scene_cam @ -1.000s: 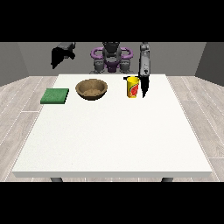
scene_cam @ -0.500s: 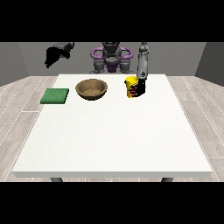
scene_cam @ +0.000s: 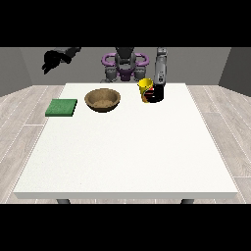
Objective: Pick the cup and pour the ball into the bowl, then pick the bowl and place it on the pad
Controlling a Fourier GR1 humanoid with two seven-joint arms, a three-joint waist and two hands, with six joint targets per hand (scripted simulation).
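Note:
A yellow cup (scene_cam: 145,87) with a red mark stands at the far side of the white table (scene_cam: 127,147), tilted a little. The black hand at the view's right (scene_cam: 157,93) is curled round the cup's right side. No ball shows from here. A brown wooden bowl (scene_cam: 103,99) sits upright to the cup's left. Further left lies the flat green pad (scene_cam: 62,107). The hand at the view's left (scene_cam: 50,61) hangs raised in the air, beyond the table's far left corner, away from every object.
The robot's grey and purple torso (scene_cam: 125,63) stands behind the table's far edge. A wooden floor surrounds the table. The near half of the table holds no objects.
The hand at the view's right has closed in on the cup, and the cup now sits slightly higher and tilted. The hand at the view's left has risen and drifted further left.

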